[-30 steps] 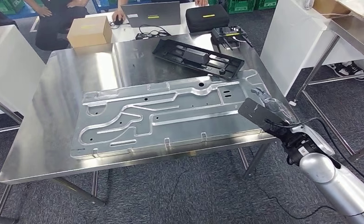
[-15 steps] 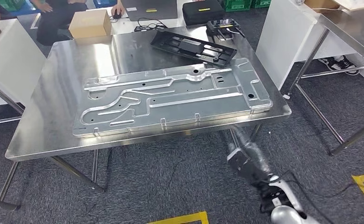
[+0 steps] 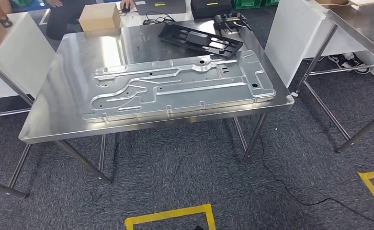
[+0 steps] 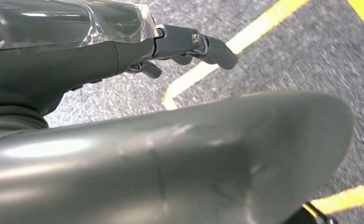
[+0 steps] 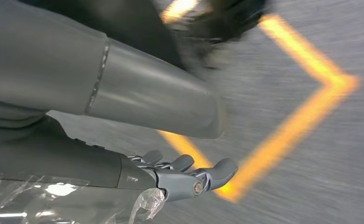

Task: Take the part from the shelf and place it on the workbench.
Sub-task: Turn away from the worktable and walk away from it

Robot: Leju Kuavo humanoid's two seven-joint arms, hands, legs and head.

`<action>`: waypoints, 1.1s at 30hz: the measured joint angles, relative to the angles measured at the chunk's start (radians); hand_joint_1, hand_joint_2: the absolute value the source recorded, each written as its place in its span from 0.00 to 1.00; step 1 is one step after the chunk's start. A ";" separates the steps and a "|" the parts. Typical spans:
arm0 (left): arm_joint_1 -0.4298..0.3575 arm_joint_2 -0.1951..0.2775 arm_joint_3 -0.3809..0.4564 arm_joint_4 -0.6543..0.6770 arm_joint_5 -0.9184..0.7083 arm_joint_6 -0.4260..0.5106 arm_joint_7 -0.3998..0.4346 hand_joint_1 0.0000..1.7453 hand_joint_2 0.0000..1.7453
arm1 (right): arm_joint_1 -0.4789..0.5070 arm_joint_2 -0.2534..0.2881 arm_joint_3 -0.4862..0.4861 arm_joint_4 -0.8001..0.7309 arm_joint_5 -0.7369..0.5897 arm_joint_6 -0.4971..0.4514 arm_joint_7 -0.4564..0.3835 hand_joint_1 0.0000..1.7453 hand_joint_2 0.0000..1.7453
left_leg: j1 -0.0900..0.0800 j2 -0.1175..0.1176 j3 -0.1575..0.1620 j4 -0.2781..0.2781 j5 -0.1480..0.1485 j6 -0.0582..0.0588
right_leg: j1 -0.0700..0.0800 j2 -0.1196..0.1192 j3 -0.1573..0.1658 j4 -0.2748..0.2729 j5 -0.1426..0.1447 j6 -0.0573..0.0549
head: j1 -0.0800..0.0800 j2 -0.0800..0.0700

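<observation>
A large silver stamped metal part [image 3: 175, 88] lies flat on the steel workbench [image 3: 60, 120], reaching almost to its front and right edges. Behind it lies a black ribbed part [image 3: 201, 40]. In the left wrist view, my left hand [image 4: 138, 51] hangs over grey carpet with its fingers [image 4: 203, 44] stretched out and nothing in it. In the right wrist view, my right hand [image 5: 138, 175] also hangs over the carpet, its fingers [image 5: 203, 175] extended, holding nothing.
At the bench's far edge are a cardboard box [image 3: 98, 17], a laptop and a black case, with a person [image 3: 62, 14] seated beyond. A white cabinet [image 3: 290, 33] and another steel table [image 3: 362, 28] stand to the right. Yellow tape [image 3: 170, 215] and a cable [image 3: 290, 191] lie on the carpet.
My right arm, raised at the bench's right front corner a second ago, has dropped out of the head view. The camera has moved, so the bench now appears farther off and higher.
</observation>
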 joint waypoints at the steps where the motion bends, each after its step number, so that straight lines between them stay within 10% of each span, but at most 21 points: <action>1: 0.002 -0.002 0.001 0.002 0.000 0.001 0.001 0.00 0.00 | 0.016 0.001 -0.001 0.060 -0.032 0.007 0.017 0.00 0.00 | -0.003 -0.001 -0.001 -0.011 0.006 -0.001 | -0.002 -0.001 0.002 -0.009 0.012 0.007 | 0.000 0.000; 3: 0.006 -0.003 0.002 0.006 -0.002 0.000 0.002 0.00 0.00 | 0.047 0.000 -0.008 0.169 -0.118 0.058 0.079 0.00 0.00 | 0.000 0.001 -0.016 -0.024 0.034 0.004 | -0.001 0.002 -0.001 -0.010 0.003 0.019 | -0.001 0.000; 7: 0.009 -0.008 0.002 0.011 -0.006 -0.003 -0.001 0.00 0.00 | 0.068 0.005 -0.053 0.342 -0.278 0.236 0.278 0.00 0.00 | -0.001 0.014 -0.070 -0.032 0.089 0.019 | 0.009 0.012 -0.032 0.180 -0.191 0.021 | 0.004 0.001; 10: 0.003 -0.012 0.002 0.013 0.004 -0.006 -0.002 0.00 0.00 | 0.072 0.014 -0.078 0.440 -0.328 0.284 0.420 0.00 0.00 | -0.011 0.017 -0.119 -0.027 0.125 0.025 | 0.013 0.013 0.008 0.276 -0.173 0.017 | 0.005 0.001; 13: 0.007 -0.014 0.003 0.016 0.019 -0.010 -0.002 0.00 0.00 | 0.090 0.028 -0.115 0.511 -0.393 0.273 0.484 0.00 0.00 | -0.018 0.004 -0.161 -0.016 0.158 0.023 | 0.022 0.013 0.151 0.110 -0.117 0.000 | 0.005 0.001; 15: 0.009 -0.014 0.004 0.018 0.028 -0.015 -0.002 0.00 0.00 | 0.098 0.044 -0.143 0.552 -0.441 0.265 0.496 0.00 0.00 | -0.021 0.005 -0.177 -0.008 0.175 0.017 | 0.027 0.013 0.233 -0.029 -0.153 -0.008 | 0.006 0.002; 17: 0.009 -0.012 0.005 0.022 0.033 -0.021 -0.001 0.00 0.00 | 0.103 0.066 -0.168 0.591 -0.478 0.263 0.497 0.00 0.00 | -0.020 0.011 -0.188 -0.005 0.189 0.009 | 0.029 0.016 0.248 -0.078 -0.169 -0.012 | 0.007 0.002; 20: 0.011 -0.011 0.005 0.028 0.036 -0.030 0.003 0.00 0.00 | 0.107 0.094 -0.196 0.639 -0.498 0.254 0.497 0.00 0.00 | -0.011 0.010 -0.217 0.063 0.116 -0.017 | 0.019 0.017 0.223 -0.081 -0.148 -0.031 | 0.008 0.002; 22: 0.013 -0.012 0.004 0.028 0.036 -0.033 0.003 0.00 0.00 | 0.108 0.105 -0.211 0.658 -0.503 0.238 0.494 0.00 0.00 | 0.004 0.009 -0.247 0.196 0.014 -0.036 | 0.017 0.016 0.204 -0.080 -0.129 -0.037 | 0.006 0.002; 24: 0.014 -0.012 0.004 0.029 0.036 -0.036 -0.002 0.00 0.00 | 0.108 0.111 -0.224 0.672 -0.508 0.219 0.484 0.00 0.00 | 0.017 0.009 -0.261 0.309 -0.022 -0.048 | 0.015 0.013 0.182 -0.079 -0.111 -0.033 | 0.006 0.002; 26: 0.014 -0.012 0.004 0.029 0.036 -0.038 -0.005 0.00 0.00 | 0.109 0.113 -0.236 0.683 -0.513 0.207 0.469 0.00 0.00 | 0.026 0.009 -0.216 0.293 0.026 -0.053 | 0.012 0.012 0.161 -0.079 -0.094 -0.026 | 0.006 0.002; 30: 0.006 -0.013 0.004 0.029 0.036 -0.038 -0.014 0.00 0.00 | 0.109 0.115 -0.252 0.698 -0.516 0.194 0.448 0.00 0.00 | 0.025 0.005 -0.016 -0.002 0.061 -0.044 | 0.009 0.013 0.138 -0.078 -0.068 -0.004 | 0.007 0.002; 33: 0.000 -0.013 0.004 0.029 0.036 -0.038 -0.017 0.00 0.00 | 0.108 0.117 -0.260 0.707 -0.513 0.192 0.445 0.00 0.00 | 0.019 0.004 -0.003 -0.050 0.049 -0.028 | 0.008 0.014 0.124 -0.073 -0.058 0.016 | 0.007 0.002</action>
